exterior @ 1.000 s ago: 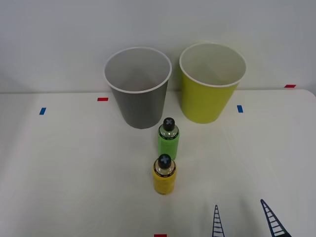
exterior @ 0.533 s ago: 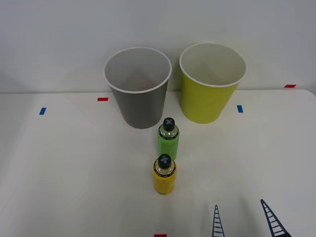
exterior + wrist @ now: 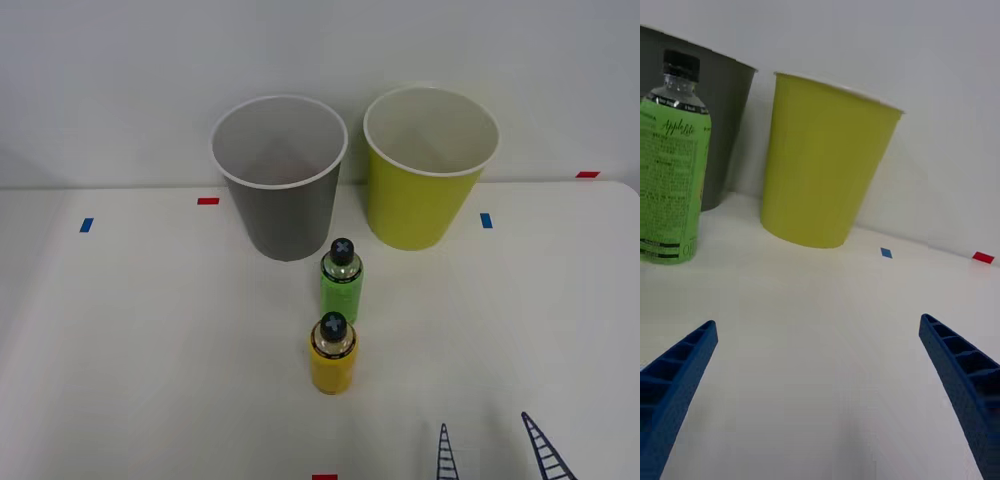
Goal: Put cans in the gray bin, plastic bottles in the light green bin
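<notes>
Two small clear plastic bottles with black caps stand upright mid-table: the green-labelled bottle (image 3: 341,282) (image 3: 671,163) behind, the yellow-labelled bottle (image 3: 332,357) in front of it. Behind them stand the gray bin (image 3: 281,180) (image 3: 722,127) on the left and the light green bin (image 3: 424,170) (image 3: 824,165) on the right, both with nothing showing inside. My right gripper (image 3: 494,452) (image 3: 820,390) is low at the table's front right, open, its blue ribbed fingers spread with nothing between them. It sits to the right of the yellow bottle and apart from it. No cans are in view.
The white table (image 3: 150,350) carries small tape marks: red (image 3: 208,201) and blue (image 3: 86,225) at the back left, blue (image 3: 486,220) and red (image 3: 587,174) at the back right, red (image 3: 325,477) at the front edge. A pale wall rises behind the bins.
The gripper's fingertips have drawn slightly lower and closer together in the front view. The bottles and bins have not moved.
</notes>
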Robot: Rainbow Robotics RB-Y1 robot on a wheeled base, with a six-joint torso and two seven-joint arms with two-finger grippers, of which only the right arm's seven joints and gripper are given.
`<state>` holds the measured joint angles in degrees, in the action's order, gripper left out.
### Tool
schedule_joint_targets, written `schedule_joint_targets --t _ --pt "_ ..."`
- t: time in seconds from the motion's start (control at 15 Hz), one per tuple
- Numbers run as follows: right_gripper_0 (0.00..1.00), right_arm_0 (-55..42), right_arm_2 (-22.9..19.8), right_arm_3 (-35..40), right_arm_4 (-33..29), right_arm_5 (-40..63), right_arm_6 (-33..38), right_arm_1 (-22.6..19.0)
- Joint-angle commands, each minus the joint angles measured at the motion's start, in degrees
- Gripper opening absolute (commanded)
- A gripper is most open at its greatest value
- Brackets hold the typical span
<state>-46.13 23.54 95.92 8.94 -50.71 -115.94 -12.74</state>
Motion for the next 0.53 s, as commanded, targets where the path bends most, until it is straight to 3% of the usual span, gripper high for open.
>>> schedule_joint_targets --t 0.07,0.2,0.27,0.33,0.4,0.53 --pt "0.49 1.31 0.71 0.76 -0.42 -1.06 0.37 -2.29" --pt "0.49 3.51 1.42 0.76 0.02 -1.06 0.63 -5.55" --pt "0.6 4.91 2.56 0.76 1.25 -0.97 0.81 -7.57" --pt "0.93 6.14 4.23 0.76 3.1 -0.88 0.9 -9.59" --pt "1.0 7.72 6.78 0.76 5.82 -0.88 0.81 -12.4" --pt "1.0 10.18 10.29 0.76 9.42 -0.88 0.63 -15.74"
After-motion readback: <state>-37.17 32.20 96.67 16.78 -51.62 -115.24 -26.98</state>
